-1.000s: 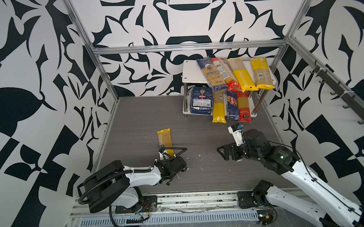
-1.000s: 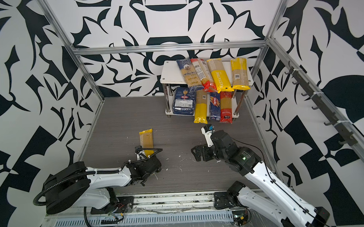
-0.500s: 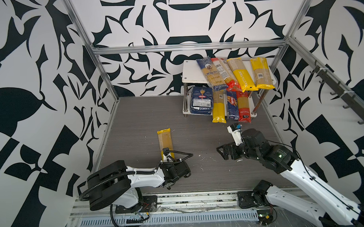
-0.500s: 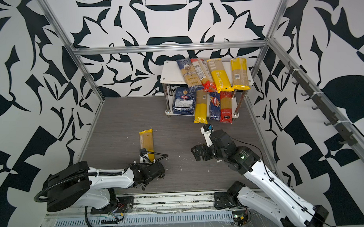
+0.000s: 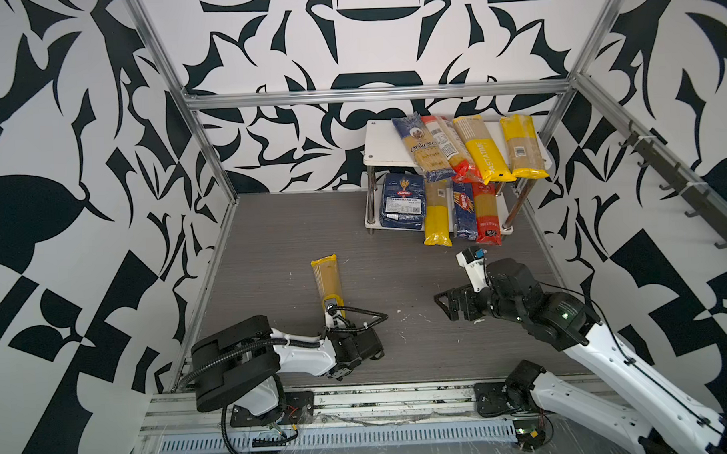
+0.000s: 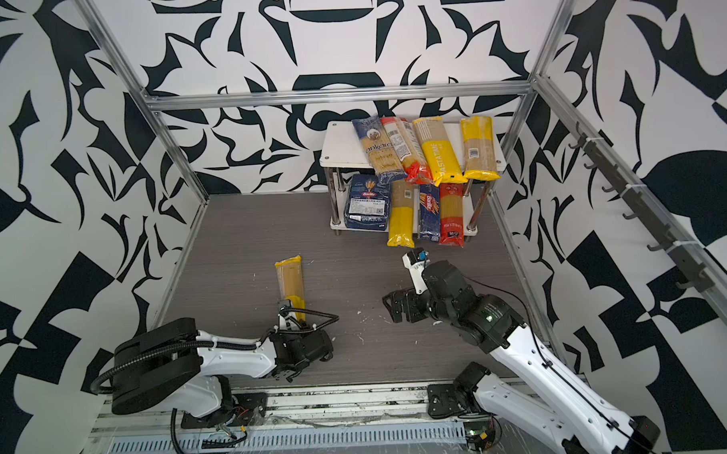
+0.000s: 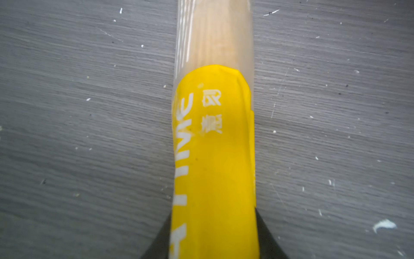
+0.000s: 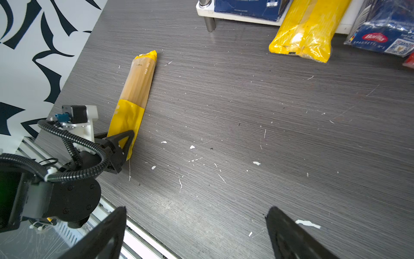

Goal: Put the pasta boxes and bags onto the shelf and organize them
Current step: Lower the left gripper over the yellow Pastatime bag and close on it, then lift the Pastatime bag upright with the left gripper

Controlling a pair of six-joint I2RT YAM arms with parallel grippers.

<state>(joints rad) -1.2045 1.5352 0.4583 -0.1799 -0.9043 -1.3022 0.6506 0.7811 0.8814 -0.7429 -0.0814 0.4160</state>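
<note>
left gripper (image 8: 119,136) pinching yellow printed end of long clear tan-spaghetti bag (image 8: 137,85), flat on grey wood-grain tabletop (image 5: 270,239), well apart from white two-tier chrome-post shelf (image 5: 382,146). right gripper (image 8: 196,213) spread wide, empty.

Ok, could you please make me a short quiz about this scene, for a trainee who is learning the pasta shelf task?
1. True or false: the right claw is holding a packet.
2. Where does the left claw grip the loose bag on the table? A: its printed yellow end. B: its clear middle. C: nowhere, it hovers above.
3. How many bags lie on the top board of the shelf?
Key: 1 false, it is open and empty. 2 A. 3 four.
</note>
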